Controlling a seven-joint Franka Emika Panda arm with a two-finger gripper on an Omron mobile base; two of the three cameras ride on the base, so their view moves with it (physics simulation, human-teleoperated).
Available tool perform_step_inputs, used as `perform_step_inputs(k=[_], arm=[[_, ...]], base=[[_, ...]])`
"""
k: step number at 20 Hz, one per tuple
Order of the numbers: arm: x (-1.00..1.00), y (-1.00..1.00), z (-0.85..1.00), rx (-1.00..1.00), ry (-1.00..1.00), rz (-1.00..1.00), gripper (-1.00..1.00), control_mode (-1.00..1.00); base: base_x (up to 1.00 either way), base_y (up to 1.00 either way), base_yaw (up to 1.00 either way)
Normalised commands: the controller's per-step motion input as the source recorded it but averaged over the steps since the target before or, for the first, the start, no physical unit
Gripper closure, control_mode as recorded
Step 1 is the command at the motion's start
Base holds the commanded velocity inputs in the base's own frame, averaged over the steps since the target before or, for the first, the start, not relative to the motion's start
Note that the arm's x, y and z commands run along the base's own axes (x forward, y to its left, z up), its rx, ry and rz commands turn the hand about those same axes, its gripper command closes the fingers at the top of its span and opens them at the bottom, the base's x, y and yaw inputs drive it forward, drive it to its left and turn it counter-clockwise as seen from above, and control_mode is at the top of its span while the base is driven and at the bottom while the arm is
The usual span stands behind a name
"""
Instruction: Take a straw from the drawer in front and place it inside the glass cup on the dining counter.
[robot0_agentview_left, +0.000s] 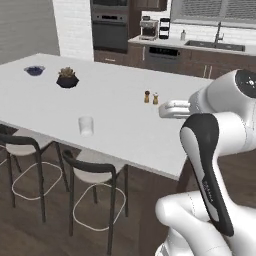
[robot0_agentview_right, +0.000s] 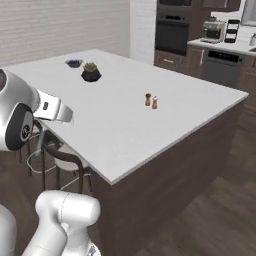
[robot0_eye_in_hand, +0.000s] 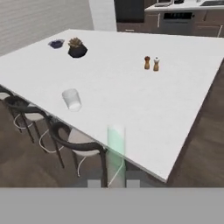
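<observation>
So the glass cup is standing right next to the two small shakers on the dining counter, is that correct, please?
Not quite. The glass cup does stand on the dining counter, but well apart from the two small shakers: it is near the edge by the stools, as the left base view and the hand view both show.

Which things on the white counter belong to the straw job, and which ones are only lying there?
For the job: glass cup, dining counter, the straw held in the gripper.
Only lying there: two shakers, dark plant pot, small blue bowl.
</observation>
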Motion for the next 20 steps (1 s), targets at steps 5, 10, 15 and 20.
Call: perform_step_inputs(k=[5,10,15,20], arm=[[0.0,0.0,0.0,0.0,0.0,0.0,1.0,1.0],[0.0,0.0,0.0,0.0,0.0,0.0,1.0,1.0],[0.0,0.0,0.0,0.0,0.0,0.0,1.0,1.0],[0.0,0.0,0.0,0.0,0.0,0.0,1.0,1.0]], base=[[0.17,1.0,-0.57],[0.0,1.0,-0.52],[-0.05,0.99,-0.49],[0.0,0.9,-0.47]])
